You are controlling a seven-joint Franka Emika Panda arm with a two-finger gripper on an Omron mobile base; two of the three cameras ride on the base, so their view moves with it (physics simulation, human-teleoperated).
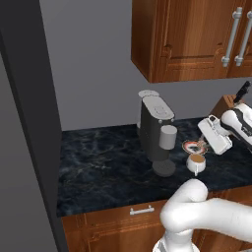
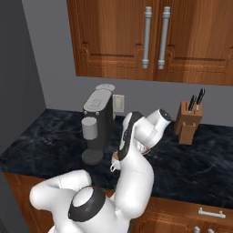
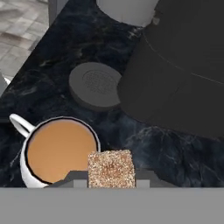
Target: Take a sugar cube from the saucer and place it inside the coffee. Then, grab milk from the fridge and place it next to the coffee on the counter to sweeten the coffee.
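Note:
My gripper (image 3: 111,178) is shut on a brown speckled sugar cube (image 3: 110,167), which sits between the dark fingertips (image 3: 73,178). In the hand view the coffee (image 3: 60,149), a white cup with a handle and tan liquid, lies just left of the cube. From the left base view the gripper (image 1: 203,145) hangs over the saucer (image 1: 193,146), with the coffee (image 1: 196,163) right in front of it on the black counter (image 1: 98,167). The arm hides most of the cup (image 2: 114,157) in the right base view. The milk is out of view.
A grey coffee machine (image 1: 156,129) stands just left of the cup, its round drip base (image 3: 95,85) close by. A wooden knife block (image 2: 187,120) is at the back right. Wooden cabinets (image 2: 150,38) hang overhead. The fridge's grey side (image 1: 22,123) rises at the left.

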